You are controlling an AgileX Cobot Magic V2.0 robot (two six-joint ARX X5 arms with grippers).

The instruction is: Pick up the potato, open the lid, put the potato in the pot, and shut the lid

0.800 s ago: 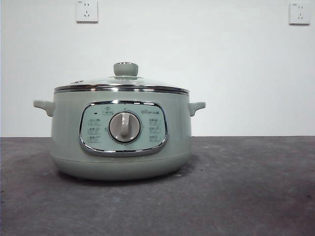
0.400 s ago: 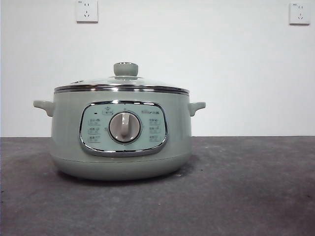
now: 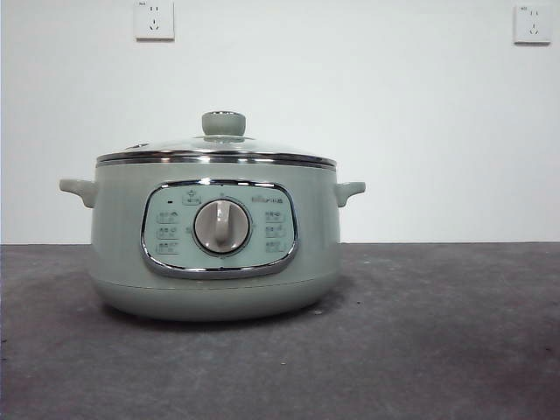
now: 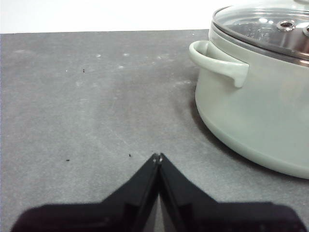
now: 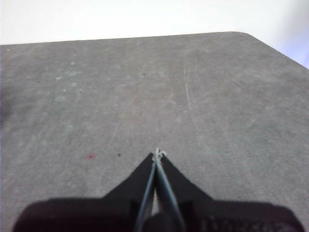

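The pale green pot [image 3: 216,241] stands on the grey table, left of centre in the front view. The glass lid [image 3: 216,149] with its green knob [image 3: 223,122] sits closed on it. The potato is out of view. My left gripper [image 4: 158,157] is shut and empty, low over the table beside the pot [image 4: 256,106] and its side handle [image 4: 217,63]; the lid [image 4: 270,24] shows there too. My right gripper [image 5: 158,153] is shut and empty over bare table, with no task object in its view. Neither arm shows in the front view.
The dark grey table [image 3: 437,332] runs to a white wall with two power sockets [image 3: 154,19]. In the right wrist view the table's rounded far corner [image 5: 251,36] shows.
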